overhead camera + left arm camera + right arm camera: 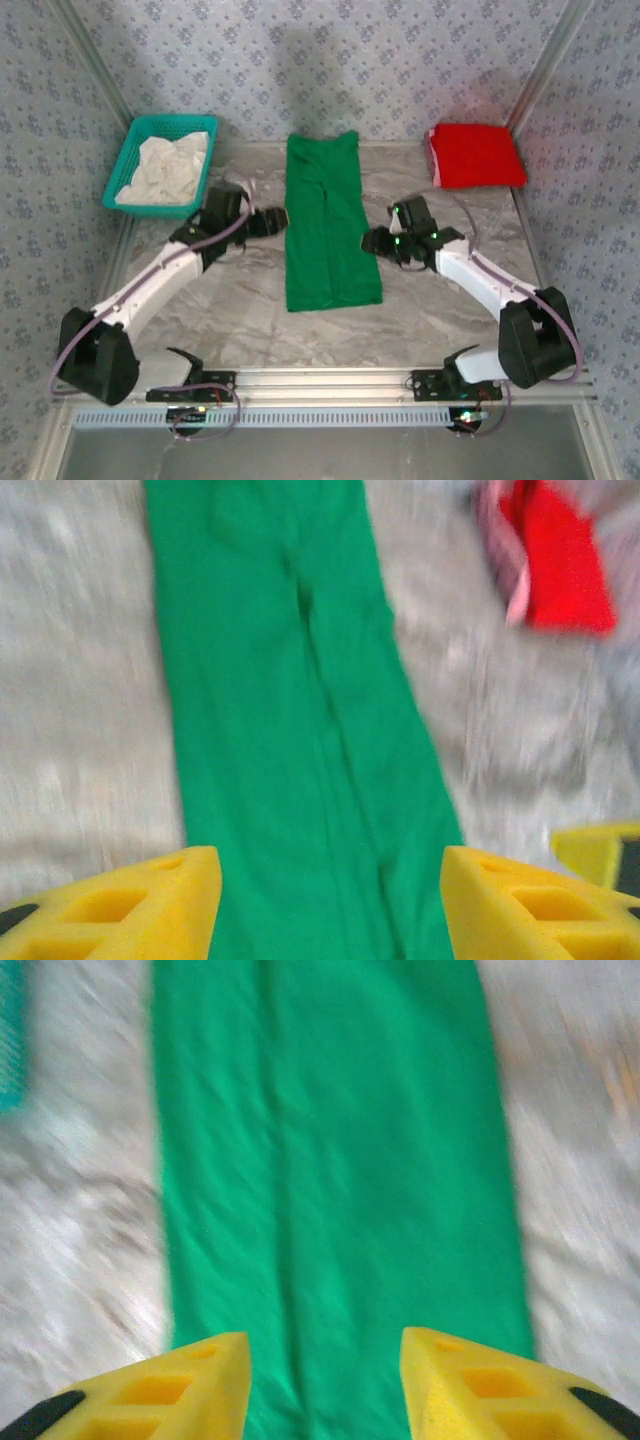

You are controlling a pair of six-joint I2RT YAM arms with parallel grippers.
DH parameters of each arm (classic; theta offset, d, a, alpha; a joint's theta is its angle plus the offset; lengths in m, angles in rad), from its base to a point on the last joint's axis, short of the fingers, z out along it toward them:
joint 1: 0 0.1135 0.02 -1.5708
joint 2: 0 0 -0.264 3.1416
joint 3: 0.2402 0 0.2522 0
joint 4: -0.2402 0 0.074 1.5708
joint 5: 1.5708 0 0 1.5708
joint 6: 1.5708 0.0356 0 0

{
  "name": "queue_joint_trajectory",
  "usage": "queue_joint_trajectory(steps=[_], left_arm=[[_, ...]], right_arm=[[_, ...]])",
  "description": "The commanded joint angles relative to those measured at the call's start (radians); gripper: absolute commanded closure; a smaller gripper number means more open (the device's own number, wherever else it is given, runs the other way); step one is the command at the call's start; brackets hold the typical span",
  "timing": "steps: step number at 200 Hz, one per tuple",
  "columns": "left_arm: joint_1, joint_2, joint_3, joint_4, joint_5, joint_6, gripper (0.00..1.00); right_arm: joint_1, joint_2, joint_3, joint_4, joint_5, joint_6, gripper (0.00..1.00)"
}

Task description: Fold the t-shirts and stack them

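- At centre of table (240, 300): green t-shirt (330, 225), folded to a long narrow strip running 12 to 6 o'clock.
- At 9 o'clock of the strip, just beside its edge: left gripper (277, 219), yellow fingers (150, 900) spread apart, gripping nothing, green cloth below the gap.
- At 3 o'clock, just beside the opposite edge: right gripper (372, 240), jaws likewise parted, nothing held.
- At 1 o'clock on the table: red t-shirt (477, 155), folded, well apart from both claws.
- At 10 o'clock: teal basket (165, 121) holding white cloth (165, 165).
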State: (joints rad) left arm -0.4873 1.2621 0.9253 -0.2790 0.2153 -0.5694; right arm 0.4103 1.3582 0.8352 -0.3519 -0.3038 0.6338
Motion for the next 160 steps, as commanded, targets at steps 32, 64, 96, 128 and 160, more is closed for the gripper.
queue_joint_trajectory(steps=[32, 64, 96, 128, 160], left_arm=[[-0.144, -0.077, -0.256, -0.115, 0.053, -0.158, 0.40], [-0.150, -0.043, -0.353, 0.048, 0.073, -0.207, 0.42], [-0.162, 0.024, -0.361, 0.125, 0.094, -0.213, 0.43], [-0.178, 0.063, -0.358, 0.166, 0.093, -0.228, 0.46], [-0.200, 0.086, -0.356, 0.144, 0.088, -0.238, 0.49]], right_arm=[[-0.002, -0.136, -0.176, -0.173, -0.060, -0.035, 0.48], [-0.042, -0.112, -0.231, -0.087, -0.086, -0.027, 0.48], [-0.036, -0.062, -0.241, -0.017, -0.128, -0.013, 0.48], [-0.036, -0.039, -0.255, 0.024, -0.130, 0.011, 0.49], [-0.035, -0.025, -0.261, 0.040, -0.128, 0.023, 0.50]])
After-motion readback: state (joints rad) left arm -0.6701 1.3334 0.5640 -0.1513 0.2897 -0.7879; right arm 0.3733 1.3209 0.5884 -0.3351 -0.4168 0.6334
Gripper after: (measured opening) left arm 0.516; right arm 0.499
